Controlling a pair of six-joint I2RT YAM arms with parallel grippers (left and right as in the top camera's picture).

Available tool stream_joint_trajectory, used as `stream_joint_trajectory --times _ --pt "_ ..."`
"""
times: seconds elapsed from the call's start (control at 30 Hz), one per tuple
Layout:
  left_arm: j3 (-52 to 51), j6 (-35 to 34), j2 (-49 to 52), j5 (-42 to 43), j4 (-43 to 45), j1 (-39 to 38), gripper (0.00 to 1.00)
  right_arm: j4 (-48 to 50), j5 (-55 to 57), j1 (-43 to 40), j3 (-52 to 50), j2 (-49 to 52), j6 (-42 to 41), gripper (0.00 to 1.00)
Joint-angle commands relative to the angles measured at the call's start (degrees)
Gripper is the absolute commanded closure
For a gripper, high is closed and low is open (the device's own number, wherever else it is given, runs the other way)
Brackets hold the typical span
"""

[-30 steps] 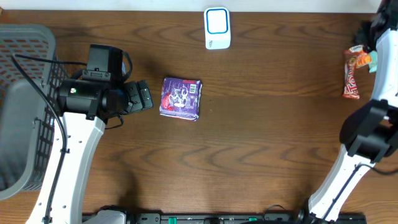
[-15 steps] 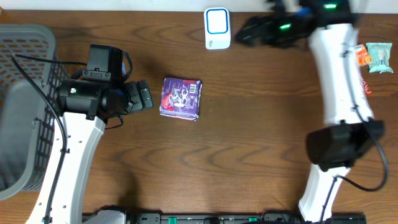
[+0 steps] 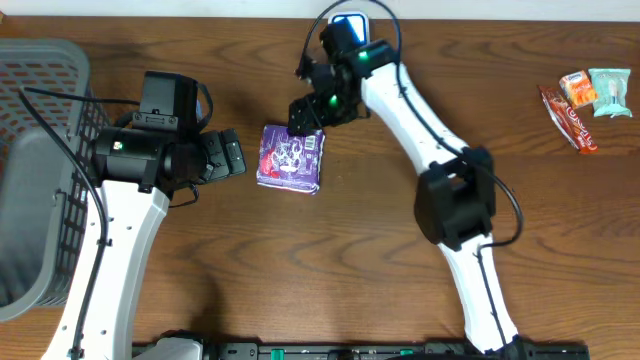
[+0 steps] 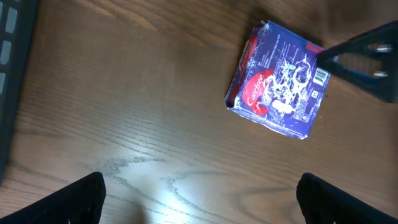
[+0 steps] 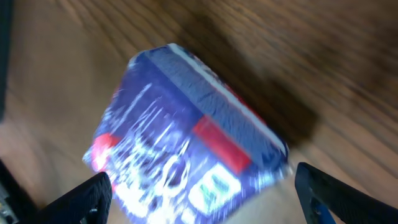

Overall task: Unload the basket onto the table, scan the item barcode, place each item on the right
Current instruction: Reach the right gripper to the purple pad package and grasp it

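My right hand is spread wide at the purple packet's far corner (wrist view's blurry). The left hand is spread too, just beside it on the bench.

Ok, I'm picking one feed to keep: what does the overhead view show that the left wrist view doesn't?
Only overhead: most of the grey basket and the snack packets at the far right. Only left wrist: just a closer look at the white-on-red lettering on the purple package. Both: that package flat on the table, the open right claw near its corner.
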State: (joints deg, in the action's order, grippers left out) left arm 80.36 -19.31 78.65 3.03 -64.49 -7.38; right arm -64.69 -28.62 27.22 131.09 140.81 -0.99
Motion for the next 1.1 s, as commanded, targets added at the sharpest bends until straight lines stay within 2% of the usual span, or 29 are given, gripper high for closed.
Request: stream_joint_trajectory --times 0.0,0.17,0.23,0.3,0.43,0.53,0.6,0.8,0.93,1.07 --pt "0.3 0.1 0.1 -0.5 -0.2 0.2 0.02 1.7 -4.5 0.8 0.0 2.4 1.1 0.10" --pt "0.3 0.1 0.1 -0.5 -0.2 0.2 0.02 0.4 -4.5 0.9 0.0 2.9 1.5 0.15" --pt "0.3 0.1 0.1 -0.5 -0.2 0.2 0.02 -2.0 -4.8 0.9 0.0 2.5 1.5 0.12" --pt "0.3 0.1 0.1 -0.5 -0.2 0.2 0.02 -7.0 -6.0 0.9 0.0 2.0 2.3 0.09" --pt "0.3 0.1 0.1 -0.5 -0.2 0.2 0.02 -19.4 -11.0 1.1 0.1 0.0 7.2 0.11" --pt "0.3 0.1 0.1 -0.5 -0.2 0.2 0.02 -25.1 -10.2 1.4 0.1 -2.9 9.0 0.14" --pt "0.3 0.1 0.1 -0.5 -0.2 0.2 0.02 -23.0 -9.7 1.3 0.1 -4.8 8.1 0.13" --pt "0.3 0.1 0.1 -0.5 -0.2 0.2 0.02 -8.8 0.1 0.2 0.1 -7.1 0.4 0.11" --pt "0.3 0.1 0.1 -0.5 -0.2 0.2 0.02 -2.4 1.3 0.0 0.0 -5.5 -2.1 0.09" --pt "0.3 0.1 0.1 -0.5 -0.2 0.2 0.02 0.4 0.9 0.5 0.0 -2.3 -3.7 0.12"
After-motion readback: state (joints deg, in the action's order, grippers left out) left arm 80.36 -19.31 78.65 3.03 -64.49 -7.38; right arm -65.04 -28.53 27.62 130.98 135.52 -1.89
